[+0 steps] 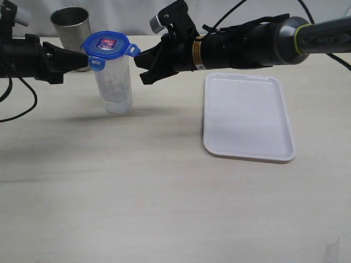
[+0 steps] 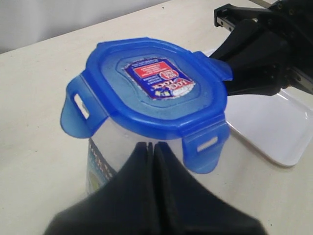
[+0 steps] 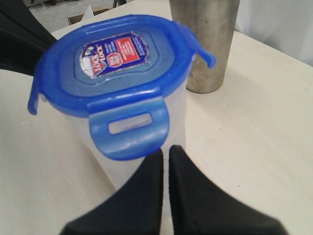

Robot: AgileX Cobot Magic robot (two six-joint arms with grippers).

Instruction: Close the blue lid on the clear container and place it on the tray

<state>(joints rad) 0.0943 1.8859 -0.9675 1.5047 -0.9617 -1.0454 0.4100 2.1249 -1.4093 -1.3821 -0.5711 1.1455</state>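
Near the far edge of the pale desk, toward its left, the left gripper had its jaws clenched on nothing, with the tips just beside one flap of the small round bright-blue plastic lid. The lid sat on the tall clear plastic container, which stood on the desk in front of a grey metal cup (the flaps seemed not snapped down). The right gripper, also clenched and empty, pointed at the opposite flap. The container was probably light, smooth and easy to tip, so its wall under the rim seemed the best hold. The flat white rectangular plastic tray lay apart from it, toward the right.
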